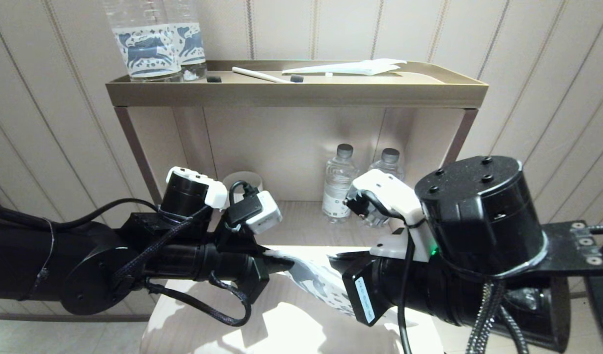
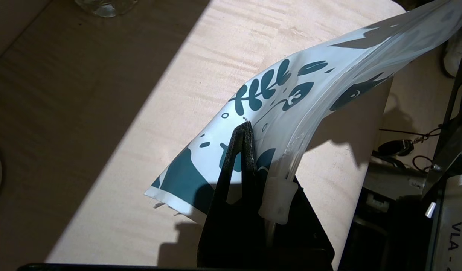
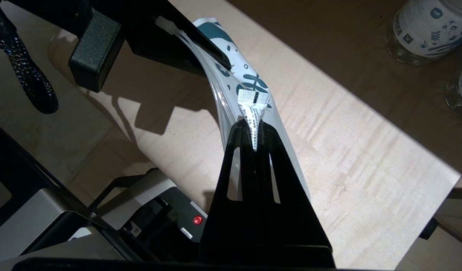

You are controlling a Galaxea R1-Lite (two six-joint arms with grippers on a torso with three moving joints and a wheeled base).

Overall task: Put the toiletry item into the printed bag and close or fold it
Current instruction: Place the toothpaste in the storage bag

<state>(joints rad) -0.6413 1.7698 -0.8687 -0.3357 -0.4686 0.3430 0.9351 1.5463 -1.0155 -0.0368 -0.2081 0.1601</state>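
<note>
Head view: the printed bag [image 1: 317, 279] hangs in the air between the robot's two arms, above a pale wood table [image 1: 291, 324]. The left gripper [image 1: 281, 262] grips one end and the right gripper [image 1: 336, 259] the other. Behind them stands a bronze-coloured shelf unit [image 1: 296, 93]. Its top tray carries two clear bottles with blue horse labels [image 1: 156, 42], a white stick-like item [image 1: 262, 75] and a flat white packet [image 1: 353, 67]. The lower compartment holds two small water bottles [image 1: 362, 184] and a white cup [image 1: 242, 182]. Striped beige wall panels [image 1: 537, 73] back the scene.

Left wrist view: the left gripper [image 2: 246, 130] has its fingers pressed together on the bag's [image 2: 291, 94] end, beside the white zip slider [image 2: 278, 199]. The pouch bows upward from there, clear of the table [image 2: 148, 113], half of which lies in sunlight. Whether anything is inside the bag cannot be told.

Right wrist view: the right gripper [image 3: 253, 131] pinches the bag [image 3: 249, 86] at its edge, with a small white printed strip [image 3: 254, 109] caught between the fingers. The left gripper [image 3: 221, 62] clamps the far end. Two labelled bottles [image 3: 430, 26] stand at the table's [image 3: 347, 150] shaded side; grey equipment with a red light [image 3: 197, 219] sits below the table edge.
</note>
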